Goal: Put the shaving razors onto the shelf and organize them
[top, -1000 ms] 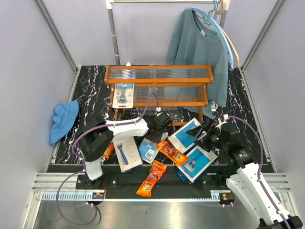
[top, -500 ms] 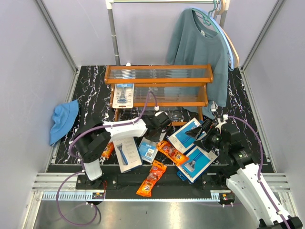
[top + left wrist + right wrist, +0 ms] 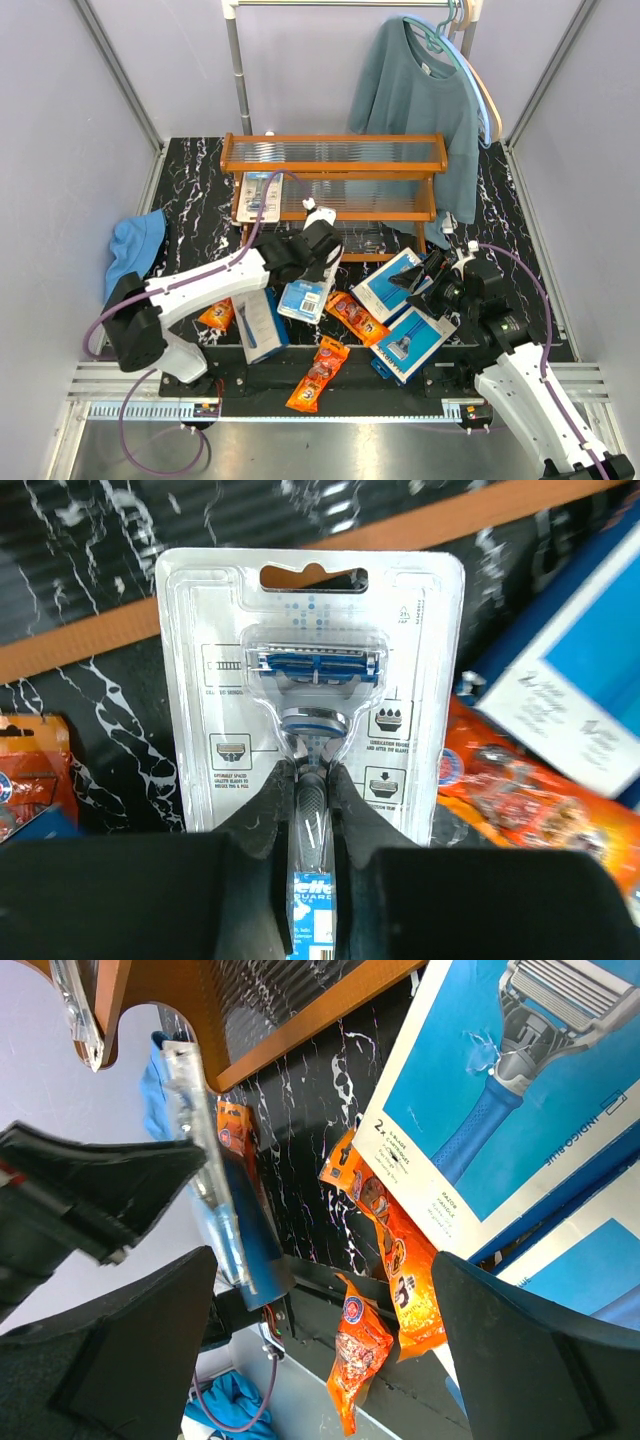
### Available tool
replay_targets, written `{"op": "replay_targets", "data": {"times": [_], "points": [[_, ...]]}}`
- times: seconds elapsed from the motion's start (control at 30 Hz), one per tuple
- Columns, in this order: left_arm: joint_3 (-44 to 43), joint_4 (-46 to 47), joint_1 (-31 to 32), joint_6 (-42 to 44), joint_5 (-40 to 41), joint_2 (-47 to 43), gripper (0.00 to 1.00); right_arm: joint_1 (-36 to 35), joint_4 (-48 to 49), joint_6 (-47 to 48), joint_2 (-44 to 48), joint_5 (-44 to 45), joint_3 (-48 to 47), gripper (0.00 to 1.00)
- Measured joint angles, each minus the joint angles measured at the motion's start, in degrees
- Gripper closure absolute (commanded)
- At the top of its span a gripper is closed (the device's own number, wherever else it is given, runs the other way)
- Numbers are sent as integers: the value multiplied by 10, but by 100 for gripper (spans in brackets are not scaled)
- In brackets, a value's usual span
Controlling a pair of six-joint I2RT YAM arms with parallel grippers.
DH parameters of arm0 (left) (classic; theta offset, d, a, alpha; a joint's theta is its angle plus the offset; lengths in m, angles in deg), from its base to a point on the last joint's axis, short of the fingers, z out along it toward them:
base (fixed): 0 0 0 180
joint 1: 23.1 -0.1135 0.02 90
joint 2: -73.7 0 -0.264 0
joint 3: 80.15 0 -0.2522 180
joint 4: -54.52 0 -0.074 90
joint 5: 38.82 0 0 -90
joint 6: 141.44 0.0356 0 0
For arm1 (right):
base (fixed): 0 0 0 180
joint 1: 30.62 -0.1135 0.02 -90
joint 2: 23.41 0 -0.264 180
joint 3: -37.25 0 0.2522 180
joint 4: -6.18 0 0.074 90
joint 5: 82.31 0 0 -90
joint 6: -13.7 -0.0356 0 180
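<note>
The left gripper [image 3: 312,780] is clamped on a blister card [image 3: 310,610], which juts ahead of it, short of the shelf [image 3: 333,150]. The right gripper [image 3: 320,1260] gapes wide, empty, over a blue razor box [image 3: 520,1090].

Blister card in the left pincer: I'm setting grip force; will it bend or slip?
The blister card is probably light: thin clear plastic around one razor. Its flat edges likely flex, since the left pincer pinches only the handle bulge. Glossy plastic may let it swivel.
</note>
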Motion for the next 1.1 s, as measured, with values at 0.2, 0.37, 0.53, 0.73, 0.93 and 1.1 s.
{"op": "replay_targets", "data": {"times": [0.2, 0.37, 0.53, 0.73, 0.93, 1.1], "points": [[-5, -3, 5, -19, -7, -46, 100, 0, 0, 0, 7, 0, 0, 0], [-19, -5, 23, -50, -6, -84, 100, 0, 0, 0, 24, 1, 0, 0], [-37, -1, 30, -66, -6, -97, 100, 0, -1, 1, 25, 1, -1, 0], [-37, 6, 30, -98, -5, -97, 100, 0, -30, 23, -17, 1, -46, 0], [-37, 30, 25, -140, -12, -91, 100, -5, -27, 30, -19, -4, -82, 5], [-48, 53, 16, -166, -31, -63, 100, -28, -4, 24, -24, -16, -83, 6]]}}
